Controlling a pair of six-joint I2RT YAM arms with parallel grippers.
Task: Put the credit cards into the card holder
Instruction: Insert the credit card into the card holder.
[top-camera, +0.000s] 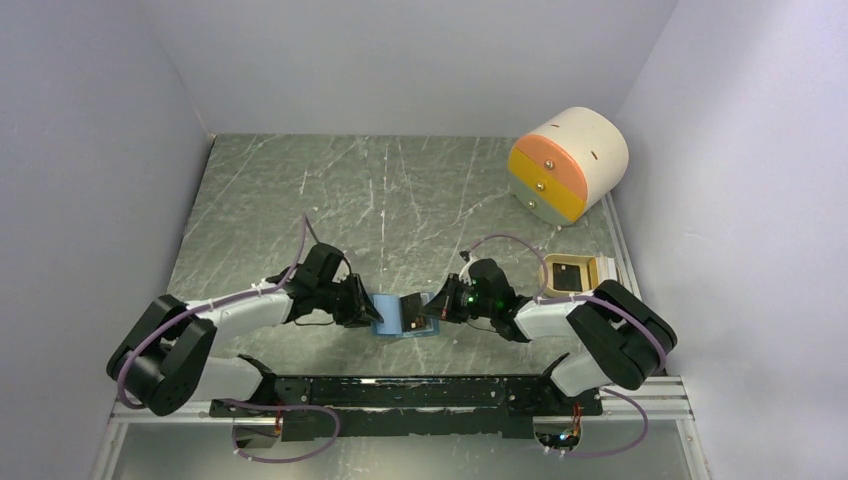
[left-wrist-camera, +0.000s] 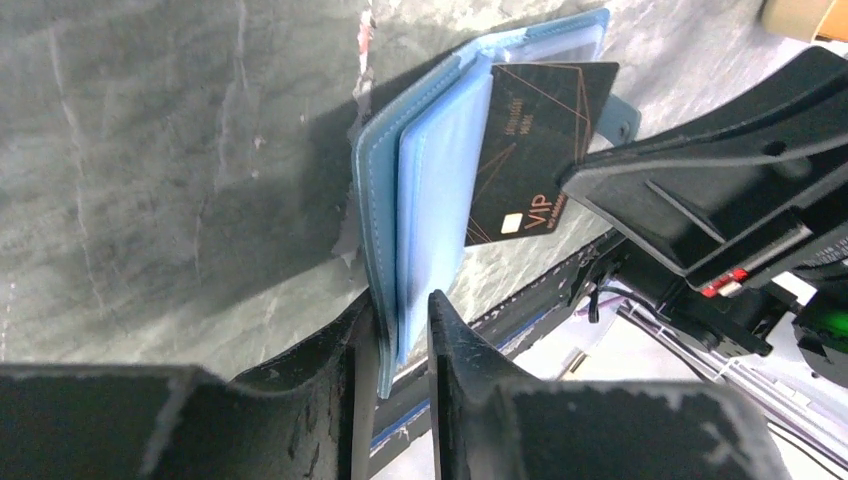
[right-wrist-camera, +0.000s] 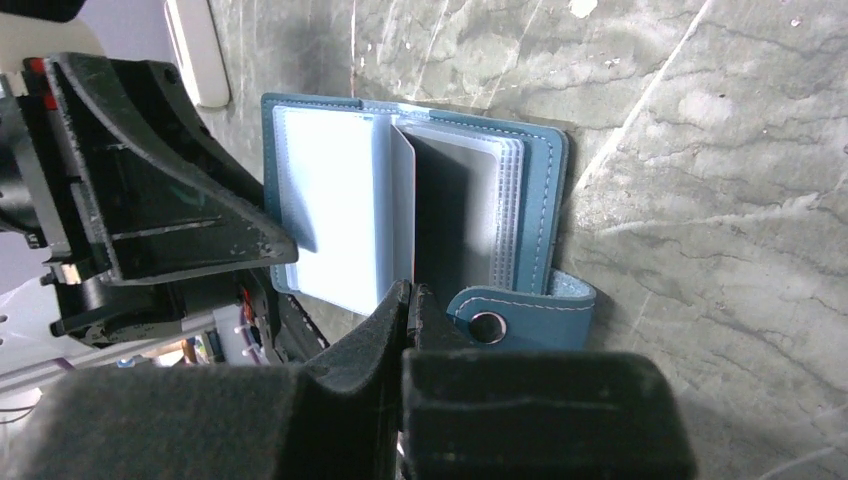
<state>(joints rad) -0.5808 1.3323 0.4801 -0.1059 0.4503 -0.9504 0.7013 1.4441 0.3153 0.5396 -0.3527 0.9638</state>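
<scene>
The blue card holder (top-camera: 393, 325) lies open like a book between the two arms, its pale clear pockets (right-wrist-camera: 330, 190) fanned out. My left gripper (left-wrist-camera: 400, 310) stands slightly open around the holder's (left-wrist-camera: 430, 170) left cover and pages; the cover rests against one finger and a gap shows at the other. A black credit card (left-wrist-camera: 540, 150) marked VIP is held edge-on, with my right gripper (right-wrist-camera: 410, 292) shut on it, and its far end sits among the pockets. Another dark credit card (top-camera: 570, 277) lies in the tan tray.
The tan tray (top-camera: 547, 272) sits just beyond my right arm. A cream drum (top-camera: 568, 165) with orange-yellow drawers stands at the back right. The holder's snap strap (right-wrist-camera: 520, 320) sticks out beside my right fingers. A small white piece (right-wrist-camera: 195, 50) lies beyond the holder.
</scene>
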